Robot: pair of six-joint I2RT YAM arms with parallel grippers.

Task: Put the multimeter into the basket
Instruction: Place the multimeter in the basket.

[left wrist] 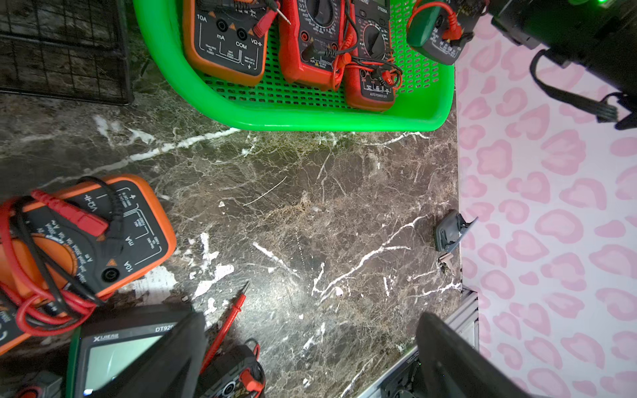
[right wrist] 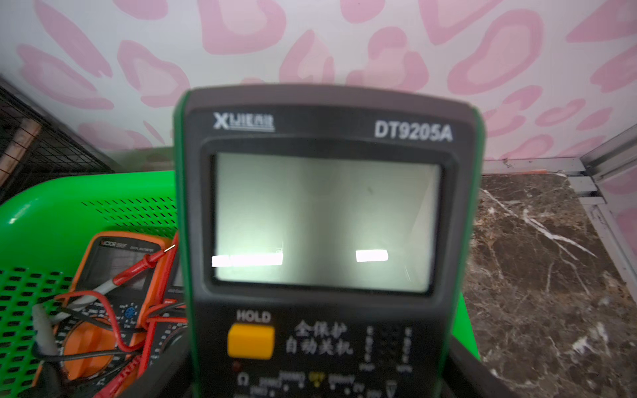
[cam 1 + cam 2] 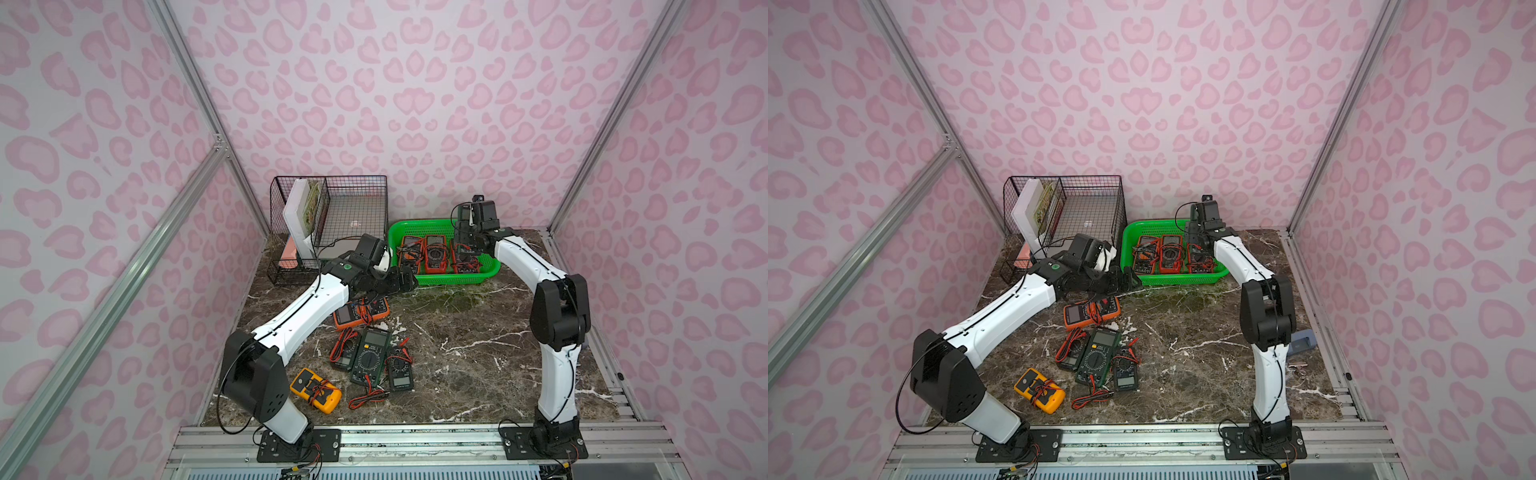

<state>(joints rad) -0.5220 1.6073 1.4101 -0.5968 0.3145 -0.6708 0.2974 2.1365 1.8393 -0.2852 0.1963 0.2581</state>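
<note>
The right gripper [image 2: 320, 379] pinches the lower body of a dark-green, black-faced rectangular multimeter [image 2: 327, 213] between its jaws. It holds the meter upright over the right end of the bright green perforated plastic basket [image 3: 457, 279], which sits far on the brown marble-patterned table [image 3: 478, 353] with three orange and red multimeters [image 3: 434, 253] lying inside; whether the held meter touches the basket I cannot tell. The left gripper [image 1: 310, 361] hangs with jaws spread wide and empty beside the basket's near-left corner, over bare table just beyond an orange lead-wrapped multimeter [image 3: 359, 313].
</note>
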